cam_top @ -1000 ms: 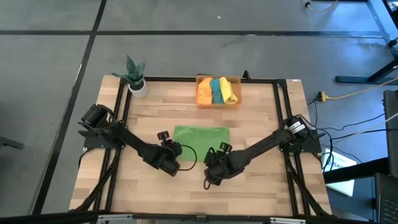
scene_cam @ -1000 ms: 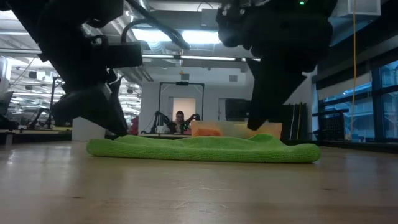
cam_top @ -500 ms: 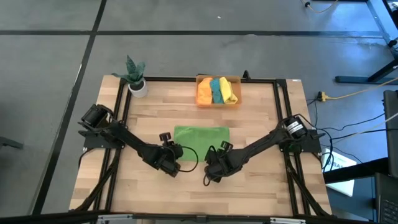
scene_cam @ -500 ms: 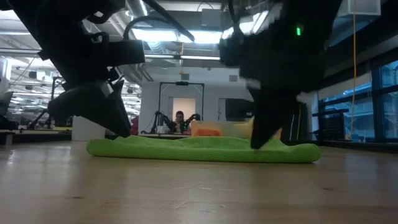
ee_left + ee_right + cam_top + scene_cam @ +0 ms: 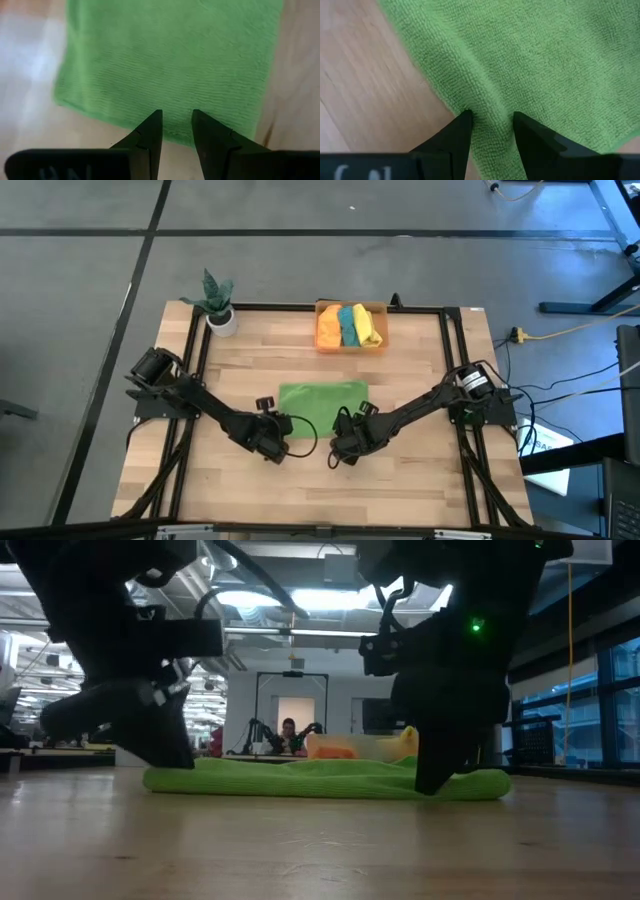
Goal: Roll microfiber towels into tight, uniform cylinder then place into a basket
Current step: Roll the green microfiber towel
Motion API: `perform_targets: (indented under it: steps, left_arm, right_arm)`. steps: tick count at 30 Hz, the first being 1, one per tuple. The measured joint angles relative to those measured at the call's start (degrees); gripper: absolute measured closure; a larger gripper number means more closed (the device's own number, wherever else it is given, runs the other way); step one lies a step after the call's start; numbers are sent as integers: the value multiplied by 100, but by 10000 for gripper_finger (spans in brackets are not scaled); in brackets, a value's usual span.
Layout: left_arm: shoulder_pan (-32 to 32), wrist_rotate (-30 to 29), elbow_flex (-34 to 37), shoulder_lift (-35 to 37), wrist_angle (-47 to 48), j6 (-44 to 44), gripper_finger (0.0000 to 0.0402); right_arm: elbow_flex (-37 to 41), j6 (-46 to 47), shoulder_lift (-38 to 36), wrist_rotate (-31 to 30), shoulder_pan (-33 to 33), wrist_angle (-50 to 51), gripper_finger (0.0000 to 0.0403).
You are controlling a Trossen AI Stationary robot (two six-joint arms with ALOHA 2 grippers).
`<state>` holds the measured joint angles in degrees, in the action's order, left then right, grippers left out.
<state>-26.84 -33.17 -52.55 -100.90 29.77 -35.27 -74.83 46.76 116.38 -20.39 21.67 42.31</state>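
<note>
The light green towel (image 5: pixel 322 401) lies flat near the middle of the worktop (image 5: pixel 400 480), its pile looped and matte. It looks light, limp and a little grippy: it should fold and bunch readily, keep no shape of its own, and drag on the wood rather than slide. The likely place to take it is the near edge, pinched at two spots spread along that hem so the roll starts evenly; a bite taken too deep would probably gather several layers and give a lopsided cylinder.

The right claw (image 5: pixel 489 122) has its fingers slightly apart, tips pressed into the cloth at that edge with a raised ridge of fabric between them, not yet clamped. The left claw (image 5: pixel 176 121) hangs with fingers narrowly apart over the same hem, nearer the other corner, holding nothing.

Behind, at the far side, the orange basket (image 5: pixel 381 311) already holds rolled orange, teal and yellow towels. A potted plant (image 5: pixel 218 302) stands at the far left corner.
</note>
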Motion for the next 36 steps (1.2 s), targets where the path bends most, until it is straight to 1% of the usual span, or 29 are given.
perform_targets:
  steps: [4,6,11,18,24,27,36]
  left_arm:
    - [-1,273,232,18,-408,82,305]
    - [-51,292,287,28,-488,120,305]
    - [-233,378,294,20,-699,130,305]
    - [-546,815,302,6,-1289,134,305]
    - [-825,891,314,-15,-1729,160,305]
    - [-899,873,316,-17,-1806,268,305]
    - [-924,871,316,-17,-2251,337,305]
  right_arm:
    - [-24,-61,8,3,-2,1,251]
    - [-24,-65,10,-74,0,10,251]
    - [-16,-76,26,-315,-66,50,251]
    - [-11,-204,37,-569,-250,89,251]
    - [-11,-278,39,-679,-507,51,251]
    - [-11,-554,39,-750,-659,-30,251]
    - [-8,-983,41,-810,-985,-463,251]
